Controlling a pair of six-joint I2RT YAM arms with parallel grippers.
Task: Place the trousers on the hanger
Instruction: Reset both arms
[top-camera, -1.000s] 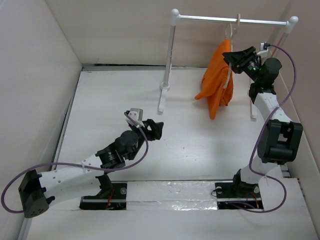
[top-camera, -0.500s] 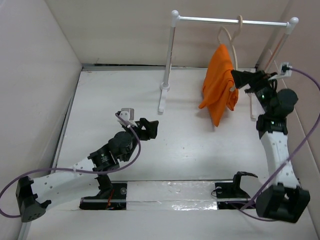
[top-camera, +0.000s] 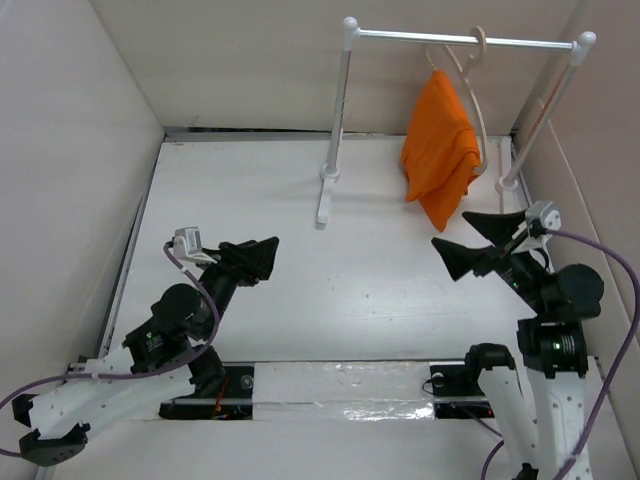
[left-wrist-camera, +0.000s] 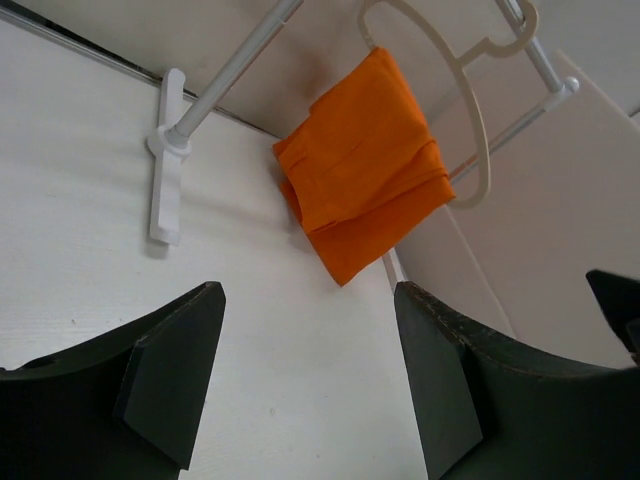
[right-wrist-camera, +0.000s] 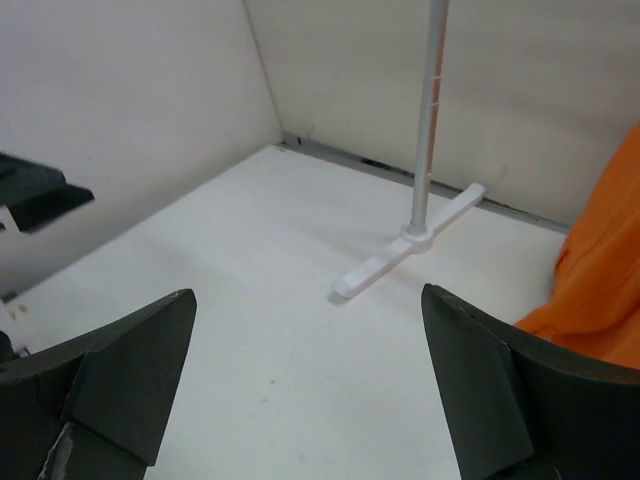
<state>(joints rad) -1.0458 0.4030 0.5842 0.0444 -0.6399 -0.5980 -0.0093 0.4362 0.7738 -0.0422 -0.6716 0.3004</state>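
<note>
You look done, trousers (top-camera: 440, 160) draped on the hanger (top-camera: 478, 95) — left end effector (top-camera: 262, 262) and right end effector (top-camera: 452, 230) open, empty — just park.

Left arm (top-camera: 95, 375): white link segments with black motor housings at the joints. Right arm (top-camera: 560, 420): same build and same colours.

Left fingers (left-wrist-camera: 170, 380) and right fingers (right-wrist-camera: 110, 390): matte black, broad wedge-shaped plates. Each has a stepped inner pad, and the edges look lightly scuffed.

Wrist camera blocks: a pale grey one (top-camera: 187, 240) on the left wrist, a white one (top-camera: 543, 213) on the right.

Cabling: one purple cable per arm, in a loose loop from the wrist down; left cable (top-camera: 213, 312), right cable (top-camera: 610, 255).

Base mounts (top-camera: 205, 385): black, with short red-orange wires (top-camera: 222, 388) showing beside them.
</note>
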